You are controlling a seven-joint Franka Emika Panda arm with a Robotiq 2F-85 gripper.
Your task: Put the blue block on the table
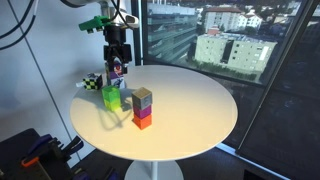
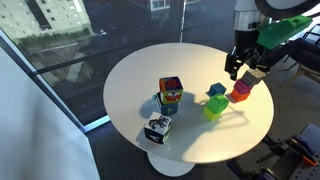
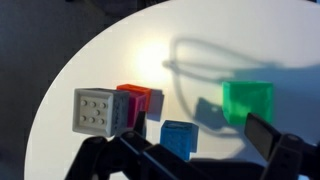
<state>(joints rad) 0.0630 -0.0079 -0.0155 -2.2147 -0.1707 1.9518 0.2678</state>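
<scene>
Black two-finger gripper hangs with jaws spread wide, gripping nothing. Between them we see one small bright-blue cube, apparently resting on the round white table. At its two o'clock sits one lime-green cube; at ten, one orange cube and one white dotted cube. We judge a crooked retreat could clip the white dotted cube.

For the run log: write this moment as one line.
gripper: open, above table | blue block: resting on table, below gripper, not gripped | green cube: beside it, apart | task: appears done
</scene>
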